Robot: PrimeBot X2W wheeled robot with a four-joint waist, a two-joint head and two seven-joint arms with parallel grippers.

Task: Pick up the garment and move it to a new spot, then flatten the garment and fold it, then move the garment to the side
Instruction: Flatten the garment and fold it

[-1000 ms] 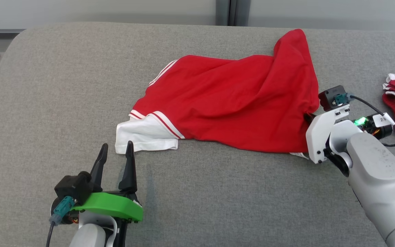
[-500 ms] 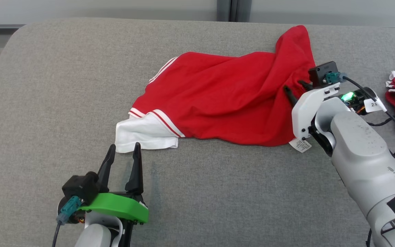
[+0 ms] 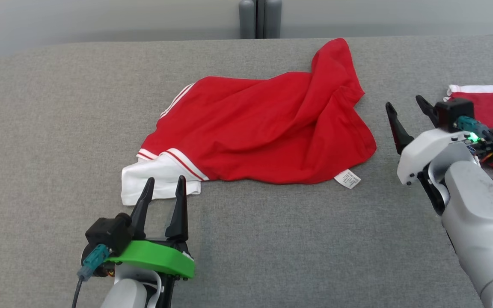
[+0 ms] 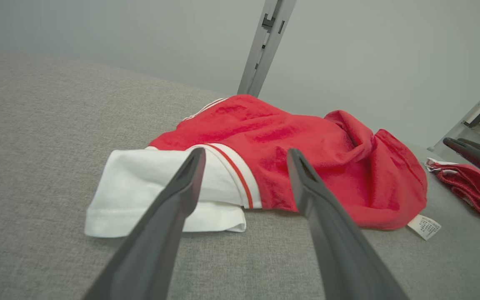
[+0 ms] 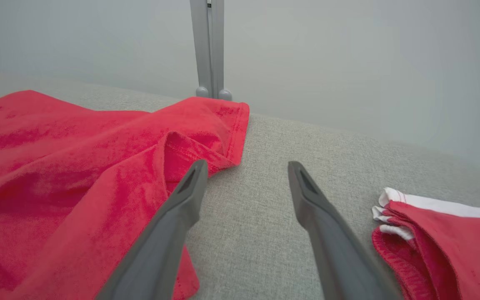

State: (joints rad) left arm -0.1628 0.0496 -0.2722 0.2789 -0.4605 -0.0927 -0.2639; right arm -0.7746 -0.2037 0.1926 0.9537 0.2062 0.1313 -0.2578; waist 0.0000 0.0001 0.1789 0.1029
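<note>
Garment (image 3: 263, 128) looks limp, light; I would pinch its hem corners. Left gripper (image 3: 166, 179), right gripper (image 3: 403, 102) flank it, agape, empty.

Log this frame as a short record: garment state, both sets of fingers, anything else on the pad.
garment: red with a white sleeve, crumpled on the grey pad, not folded
label: white, sticking out at the near hem
left fingers: open, empty, pointing at the white sleeve
right fingers: open, empty, right of the garment
second garment: red and white, folded at the pad's right end
</note>
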